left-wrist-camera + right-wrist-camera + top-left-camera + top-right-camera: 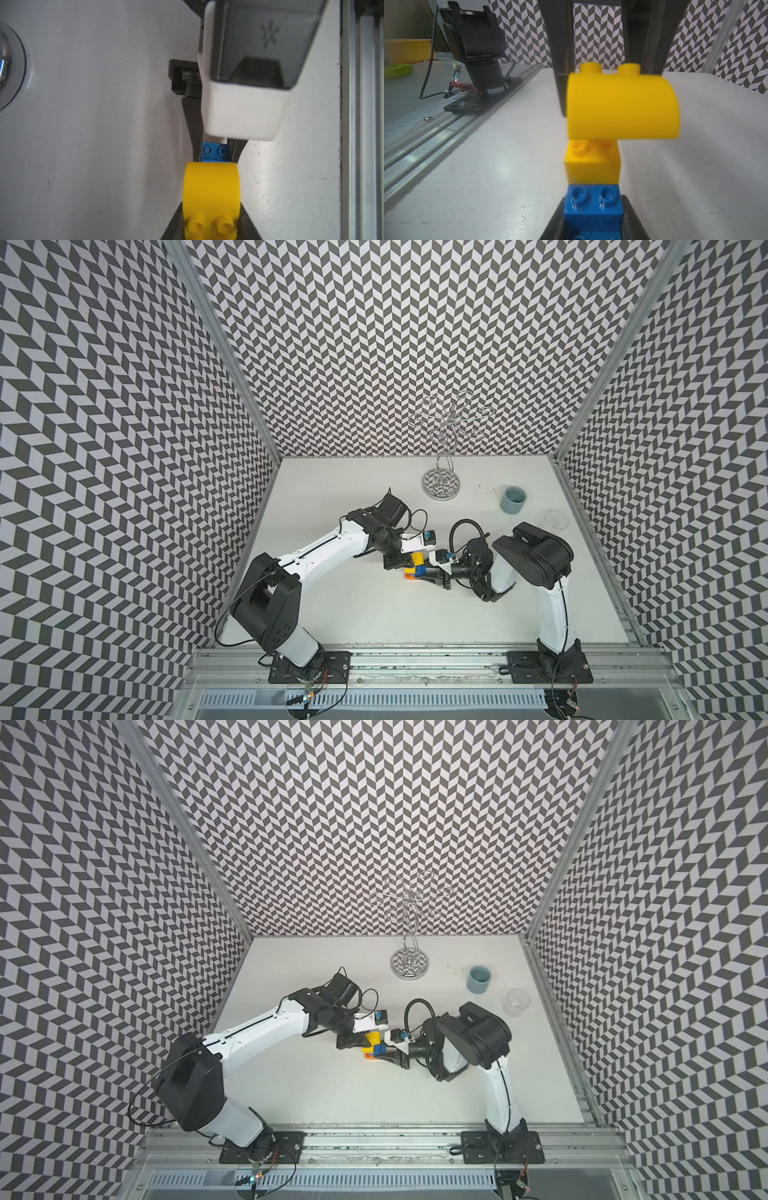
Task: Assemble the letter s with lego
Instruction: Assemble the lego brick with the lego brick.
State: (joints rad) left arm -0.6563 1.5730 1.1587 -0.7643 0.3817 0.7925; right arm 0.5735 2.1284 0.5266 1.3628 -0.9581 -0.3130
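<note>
Four bricks appear joined — my right gripper (593, 220) clamps the blue brick (592, 207) of the part-built letter s (420, 571) at mid-table, my left gripper (212, 220) pinches the curved yellow brick (623, 106) just above its square yellow brick (591, 164) — leaving, I judge, one press-fit.

Black-and-white chevron walls (374, 344) on three sides. Aluminium corner posts (226, 352). White counter (374, 614), scuffed, faint dark specks, evenly lit. Aluminium rail (415, 657) along near edge.

- Desk (374, 614) front lies open.
- Left end effector (413, 563) and right end effector (424, 572) block mid-desk.
- Wire stand (441, 485), grey cup (514, 499), clear glass (556, 519) stand back centre to right.
</note>
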